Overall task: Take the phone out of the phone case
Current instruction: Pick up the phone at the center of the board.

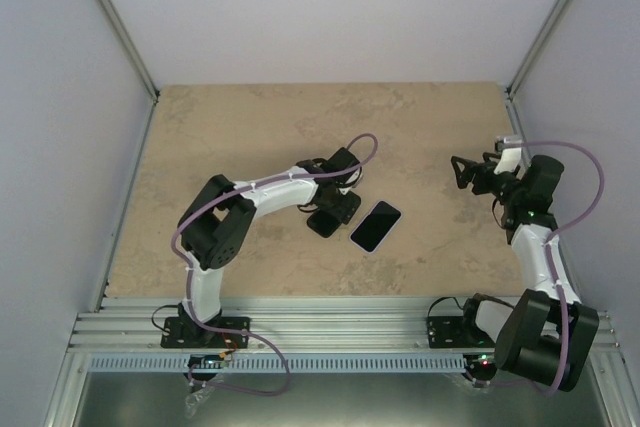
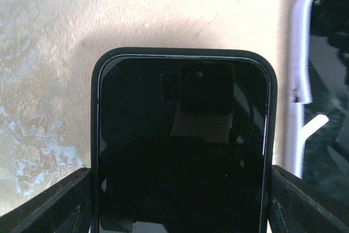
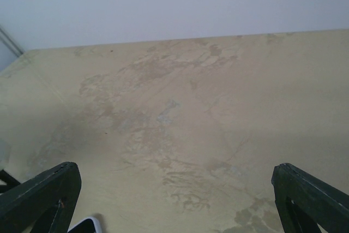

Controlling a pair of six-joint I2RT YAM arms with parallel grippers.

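The table is a beige slab with a marble pattern and darker mottling across its middle. Plain white panels close it in: a back wall at the far edge, a left wall and a right wall along the side edges. Slim aluminium posts stand at the two far corners, and ribbed aluminium rails run along the whole near edge, with a slotted grey strip just in front of them.

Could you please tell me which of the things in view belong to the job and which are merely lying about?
For the job: black case; phone inside it; left gripper, fingers against the case's sides.
Lying about: white-edged phone beside it, untouched; right gripper, open above the table.
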